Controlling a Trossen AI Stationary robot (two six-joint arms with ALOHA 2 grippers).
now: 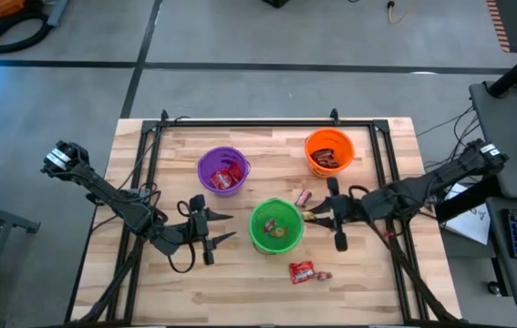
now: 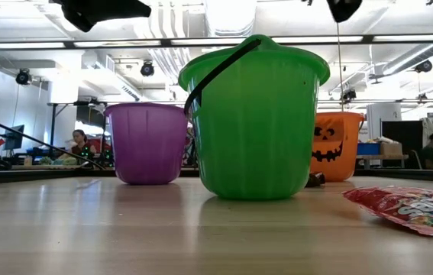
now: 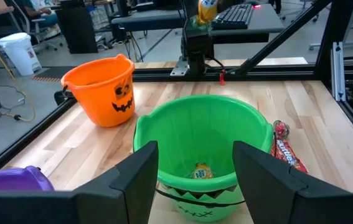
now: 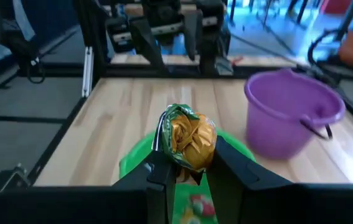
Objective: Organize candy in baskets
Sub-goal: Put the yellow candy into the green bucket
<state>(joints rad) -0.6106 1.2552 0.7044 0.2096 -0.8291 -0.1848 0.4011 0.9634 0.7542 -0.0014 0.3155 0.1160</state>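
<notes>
High view: wooden table point(image 1: 240, 282) on grey floor point(image 1: 57, 100).

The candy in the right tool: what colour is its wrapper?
Gold with green edges, seen best in the right wrist view: the candy is pinched in the right tool.

Both arms are dark, near-black, built of slim jointed links with thin black cables looping beside them. The left tool point(image 1: 218, 229) has 2 pointed black fingers. The right tool point(image 1: 317, 217) has 2 tapered matte-black fingers. Each arm's far end carries pale grey-white marks.
</notes>
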